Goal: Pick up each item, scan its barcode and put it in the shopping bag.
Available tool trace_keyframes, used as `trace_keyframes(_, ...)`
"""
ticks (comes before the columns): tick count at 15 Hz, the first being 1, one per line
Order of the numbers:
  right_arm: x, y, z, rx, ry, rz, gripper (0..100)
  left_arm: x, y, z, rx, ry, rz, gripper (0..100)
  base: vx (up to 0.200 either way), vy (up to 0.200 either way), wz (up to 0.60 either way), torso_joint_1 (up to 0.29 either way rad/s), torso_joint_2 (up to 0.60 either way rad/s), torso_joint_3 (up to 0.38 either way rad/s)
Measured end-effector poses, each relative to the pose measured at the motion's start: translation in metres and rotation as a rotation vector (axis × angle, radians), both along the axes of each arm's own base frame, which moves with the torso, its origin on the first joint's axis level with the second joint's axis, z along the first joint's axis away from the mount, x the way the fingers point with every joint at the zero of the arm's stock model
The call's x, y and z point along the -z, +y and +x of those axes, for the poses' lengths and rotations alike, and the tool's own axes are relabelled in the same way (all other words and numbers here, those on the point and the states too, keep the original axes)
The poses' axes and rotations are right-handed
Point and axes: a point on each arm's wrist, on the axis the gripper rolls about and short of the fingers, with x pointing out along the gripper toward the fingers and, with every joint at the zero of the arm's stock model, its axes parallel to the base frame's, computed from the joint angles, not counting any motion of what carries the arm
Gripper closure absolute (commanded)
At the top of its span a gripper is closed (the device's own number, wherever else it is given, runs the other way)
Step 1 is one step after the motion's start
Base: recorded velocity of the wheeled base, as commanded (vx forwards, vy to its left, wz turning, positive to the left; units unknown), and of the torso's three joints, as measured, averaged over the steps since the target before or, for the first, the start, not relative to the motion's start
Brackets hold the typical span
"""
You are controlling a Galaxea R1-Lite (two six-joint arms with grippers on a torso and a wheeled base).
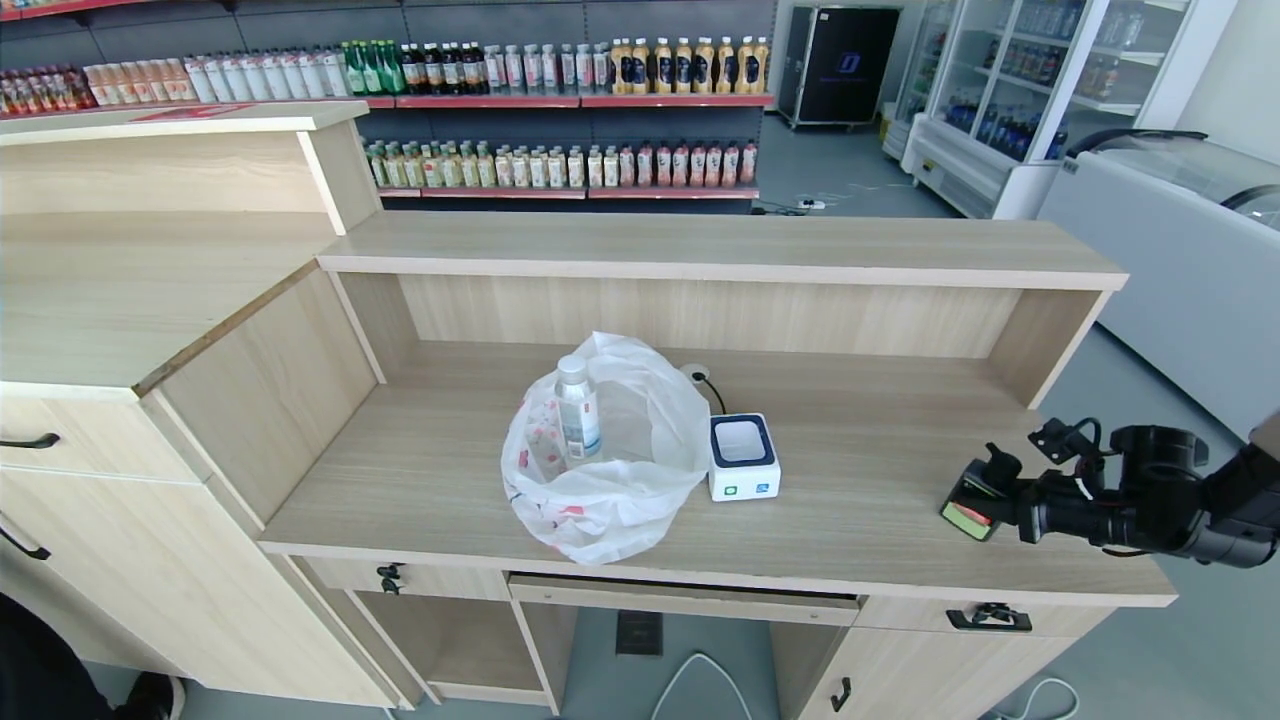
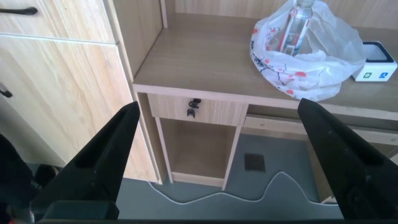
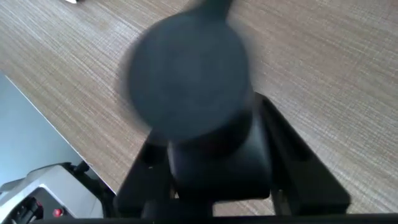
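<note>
Nearest to us, the left gripper (image 2: 217,112) is held high off the front edge of the pale wood-grain counter (image 1: 880,470). Its fingers are spread wide with nothing between them.

The right gripper (image 1: 968,508) is over the counter's 3 o'clock end. We judge it closing on a dark round-ended item with a green and red label (image 1: 964,518). We cannot tell where the barcode sits.

Key relation: the white box scanner with a dark blue top (image 1: 743,455) lies at about 9 o'clock from the right gripper, well apart. The forearm's axis points that way, so the right arm is the nearer one.

Just beyond the scanner, also toward 9 o'clock, sits the crumpled white plastic shopping bag (image 1: 600,500). A clear plastic bottle with a white cap (image 1: 577,410) stands upright inside it.

Our judgement: the scan is due first, then bagging.
</note>
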Motion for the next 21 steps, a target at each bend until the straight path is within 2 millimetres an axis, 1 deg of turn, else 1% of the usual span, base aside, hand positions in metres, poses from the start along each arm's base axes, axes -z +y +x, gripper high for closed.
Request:
trace_keyframes(6,-0.005,0.006,0.004,-0.020,-0.053,-0.027,100,0.000,0.000,0.000,-0.001,0.000,0.000,0,0.000,0.000,0.00,0.000,0.00,0.000)
trace_keyframes(7,-0.010,0.006,0.005,-0.024,-0.077,-0.043,100,0.000,0.000,0.000,0.000,0.000,0.000,0,0.000,0.000,0.00,0.000,0.00,0.000)
trace_keyframes(8,-0.021,0.007,0.004,-0.033,-0.116,-0.072,100,0.000,0.000,0.000,0.000,0.000,0.000,0,0.000,0.000,0.00,0.000,0.00,0.000)
trace_keyframes(9,-0.036,0.008,0.004,-0.045,-0.169,-0.116,100,0.000,0.000,0.000,0.000,0.000,0.000,0,0.000,0.000,0.00,0.000,0.00,0.000)
trace_keyframes(10,-0.055,0.010,0.002,-0.061,-0.247,-0.188,100,0.000,0.000,0.000,0.000,0.000,0.000,0,0.000,0.000,0.00,0.000,0.00,0.000)
trace_keyframes(11,-0.083,0.012,-0.002,-0.082,-0.354,-0.282,100,0.000,0.000,0.000,0.000,0.000,0.000,0,0.000,0.000,0.00,0.000,0.00,0.000)
trace_keyframes(12,-0.114,0.013,-0.012,-0.097,-0.463,-0.372,100,0.000,0.000,0.000,0.000,0.000,0.000,0,0.000,0.000,0.00,0.000,0.00,0.000)
trace_keyframes(13,-0.146,0.016,-0.027,-0.121,-0.578,-0.458,100,0.000,0.000,0.000,0.000,0.000,0.000,0,0.000,0.000,0.00,0.000,0.00,0.000)
trace_keyframes(14,-0.177,0.022,-0.047,-0.170,-0.709,-0.548,100,0.000,0.000,0.000,-0.001,0.000,0.000,0,0.000,0.000,0.00,0.000,0.00,0.000)
trace_keyframes(15,-0.203,0.030,-0.069,-0.261,-0.879,-0.667,100,0.000,0.000,0.000,0.000,0.000,0.000,0,0.000,0.000,0.00,0.000,0.00,0.000)
trace_keyframes(16,-0.220,0.038,-0.089,-0.346,-1.037,-0.789,100,0.000,0.000,0.000,0.000,0.000,0.000,0,0.000,0.000,0.00,0.000,0.00,0.000)
trace_keyframes(18,-0.240,0.049,-0.120,-0.455,-1.285,-1.040,100,0.000,0.000,0.000,0.000,0.000,0.000,0,0.000,0.000,0.00,0.000,0.00,0.000)
trace_keyframes(19,-0.250,0.055,-0.131,-0.489,-1.399,-1.165,100,0.000,0.000,0.000,0.000,0.000,0.000,0,0.000,0.000,0.00,0.000,0.00,0.000)
trace_keyframes(20,-0.258,0.066,-0.138,-0.525,-1.498,-1.241,100,0.000,0.000,0.000,-0.001,0.000,0.000,0,0.000,0.000,0.00,0.000,0.00,0.000)
trace_keyframes(21,-0.263,0.084,-0.145,-0.570,-1.601,-1.275,100,0.000,0.000,0.000,0.000,0.000,0.000,0,0.000,0.000,0.00,0.000,0.00,0.000)
